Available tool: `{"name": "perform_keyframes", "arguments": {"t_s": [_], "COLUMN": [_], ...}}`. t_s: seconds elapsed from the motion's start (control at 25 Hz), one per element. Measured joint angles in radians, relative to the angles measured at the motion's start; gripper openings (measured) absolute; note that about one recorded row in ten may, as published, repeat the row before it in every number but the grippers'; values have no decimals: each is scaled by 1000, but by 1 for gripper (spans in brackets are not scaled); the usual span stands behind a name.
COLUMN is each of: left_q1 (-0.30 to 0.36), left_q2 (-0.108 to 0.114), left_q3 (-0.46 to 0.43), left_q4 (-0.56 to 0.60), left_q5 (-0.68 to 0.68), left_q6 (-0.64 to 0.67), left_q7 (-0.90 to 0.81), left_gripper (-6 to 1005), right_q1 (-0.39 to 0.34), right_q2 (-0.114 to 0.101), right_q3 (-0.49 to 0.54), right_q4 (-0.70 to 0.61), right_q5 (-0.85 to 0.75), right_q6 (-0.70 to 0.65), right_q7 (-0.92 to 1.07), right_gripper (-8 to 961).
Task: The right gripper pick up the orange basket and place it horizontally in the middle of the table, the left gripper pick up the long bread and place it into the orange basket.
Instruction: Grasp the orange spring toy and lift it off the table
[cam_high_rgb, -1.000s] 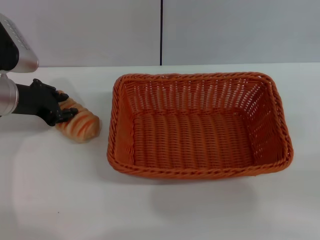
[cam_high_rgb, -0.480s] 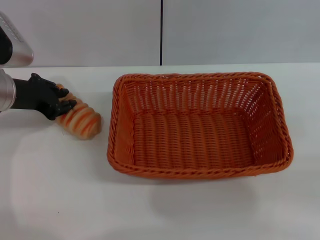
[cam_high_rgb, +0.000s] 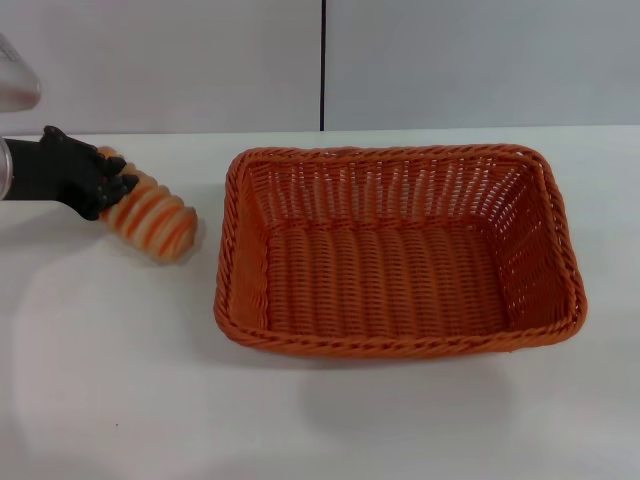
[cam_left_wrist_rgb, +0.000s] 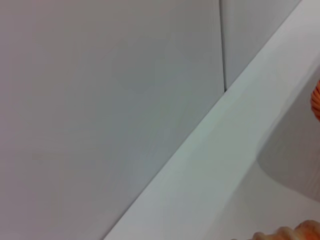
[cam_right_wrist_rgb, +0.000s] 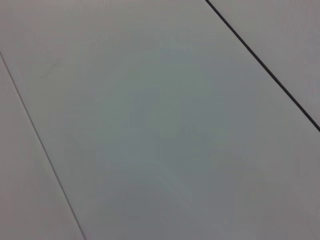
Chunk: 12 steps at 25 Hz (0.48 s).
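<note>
The orange basket (cam_high_rgb: 400, 346) lies lengthwise across the middle of the white table (cam_high_rgb: 140, 390), open side up and with nothing in it. Left of it is the long bread (cam_high_rgb: 152, 221), striped orange and cream, pointing toward the basket. My left gripper (cam_high_rgb: 108, 186) comes in from the left edge and is shut on the bread's far left end. In the left wrist view a sliver of the bread (cam_left_wrist_rgb: 295, 232) and a bit of the basket's rim (cam_left_wrist_rgb: 316, 102) show at the picture's border. The right gripper is out of view.
A pale grey wall (cam_high_rgb: 450, 60) with a dark vertical seam (cam_high_rgb: 322, 65) stands behind the table. Bare tabletop lies in front of the basket and under the bread. The right wrist view shows only plain grey panels.
My left gripper has drawn back to the left and upward in the head view, taking the bread's held end with it. The basket has not moved.
</note>
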Motion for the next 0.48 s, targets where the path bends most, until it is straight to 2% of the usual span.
{"name": "perform_keyframes", "arguments": {"t_s": [0.32, 0.48], "left_q1": [8, 18], "left_q2": [0, 0], "left_q3": [-3, -4], "left_q4": [20, 69], "left_q5": [-2, -5], "left_q6": [5, 16], "left_q7": [-4, -15], "left_gripper": [187, 154], "right_q1": [3, 3], "right_q2": [-1, -1], "right_q3": [-3, -5], "right_q4": [0, 0], "right_q5": [0, 0], "right_q6": [1, 1], "right_q7": [0, 0], "right_gripper": [621, 621]}}
